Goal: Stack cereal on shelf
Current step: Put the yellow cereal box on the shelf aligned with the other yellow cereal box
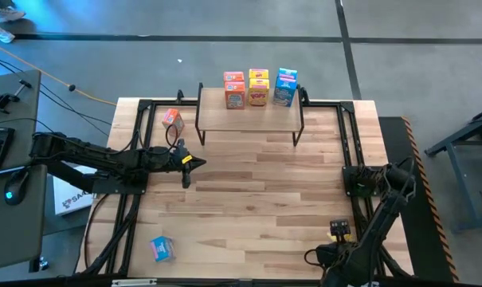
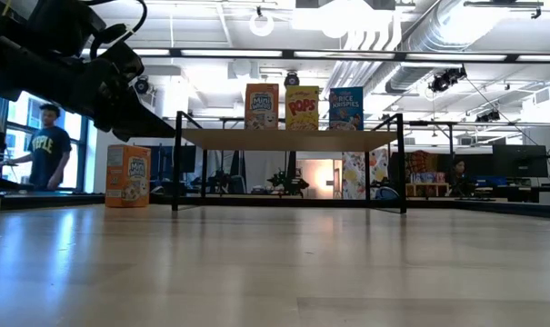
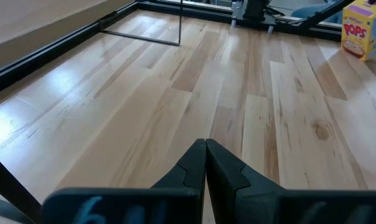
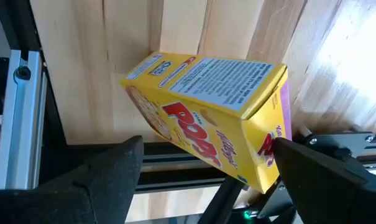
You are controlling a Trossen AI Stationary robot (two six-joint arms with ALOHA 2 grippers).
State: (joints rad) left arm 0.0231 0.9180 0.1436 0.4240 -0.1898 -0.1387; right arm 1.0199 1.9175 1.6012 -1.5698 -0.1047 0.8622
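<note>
The shelf (image 1: 248, 119) stands at the table's far middle. An orange (image 1: 234, 96), a yellow (image 1: 259, 94) and a blue cereal box (image 1: 284, 94) stand upright on it; they also show in the low view (image 2: 302, 107). Another orange box (image 1: 173, 119) stands on the table left of the shelf. A blue box (image 1: 162, 248) lies near the front left corner. My left gripper (image 1: 194, 163) is shut and empty above the table's left half. My right gripper (image 4: 209, 155) is open at the near right, one finger on either side of a tilted yellow box (image 4: 212, 118). My right gripper comes at the yellow box from above, and the open fingers (image 4: 113, 168) stand on either side of its lower end (image 4: 262, 168). I cannot tell whether they touch it.
Black frame rails (image 1: 133, 183) run along the table's left and right sides. The right arm (image 1: 380, 187) is folded over the near right corner. The middle of the wooden tabletop (image 1: 256, 191) lies bare in front of the shelf. A person (image 2: 47, 145) stands in the room beyond.
</note>
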